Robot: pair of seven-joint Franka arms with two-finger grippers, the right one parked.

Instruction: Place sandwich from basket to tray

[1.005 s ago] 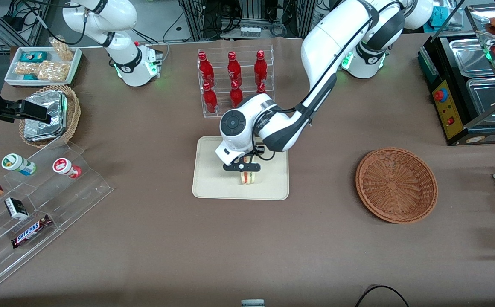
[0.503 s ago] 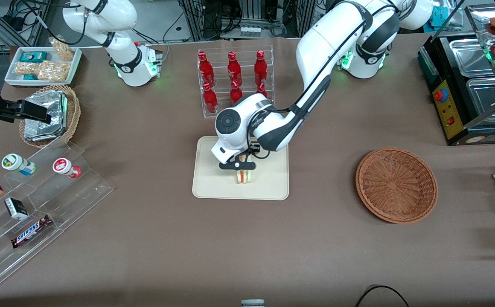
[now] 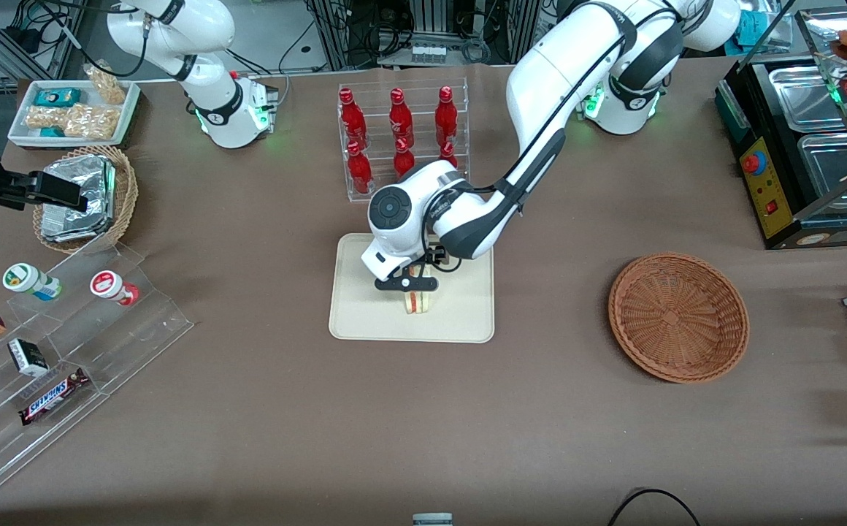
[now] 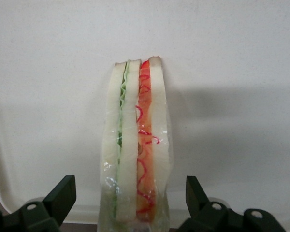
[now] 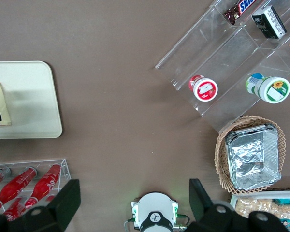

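Left wrist view: the sandwich stands on the tray between the gripper fingers, which are spread clear, so a straight vertical lift is advised.

A brown-covered table (cables and metal framing above it) fills the room.

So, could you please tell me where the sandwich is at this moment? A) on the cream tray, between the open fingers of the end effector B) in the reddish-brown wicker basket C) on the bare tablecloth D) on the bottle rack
A: the sandwich stands on the tray, with the end effector's fingers apart on either side, not touching it.
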